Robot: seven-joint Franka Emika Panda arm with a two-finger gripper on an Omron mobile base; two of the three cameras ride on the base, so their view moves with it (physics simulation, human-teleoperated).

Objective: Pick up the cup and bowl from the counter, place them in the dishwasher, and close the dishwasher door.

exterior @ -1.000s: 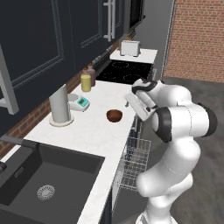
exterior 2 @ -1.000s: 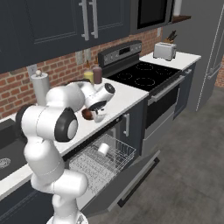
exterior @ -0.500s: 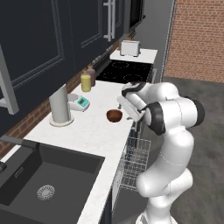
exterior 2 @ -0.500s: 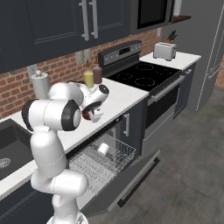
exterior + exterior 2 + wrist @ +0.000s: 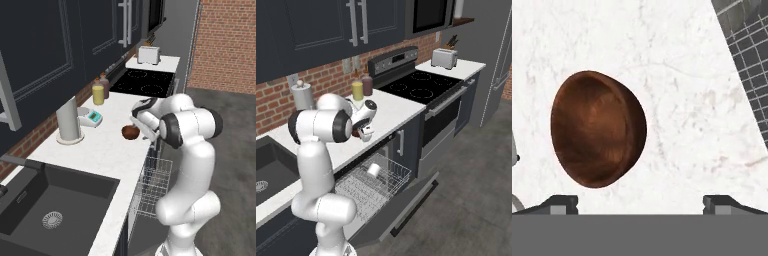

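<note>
Now hovering with fingers spread apart, gripper [image 5: 640, 202] just above reddish-brown bowl [image 5: 598, 136] on white counter [image 5: 687, 120] near its front edge, cup [image 5: 374, 170] already in dishwasher [image 5: 381, 182] rack; risks nudging bowl off-centre and clipping its rim.

Setting: domestic kitchen, rendered. Evidence: white marbled countertop [image 5: 107, 150] with inset black sink [image 5: 47, 207] and black cooktop [image 5: 418, 85]; dark wall cabinets [image 5: 316, 30]; toaster [image 5: 444, 58]; brick backsplash [image 5: 276, 100]; open dishwasher [image 5: 373, 182] with wire rack below.
</note>
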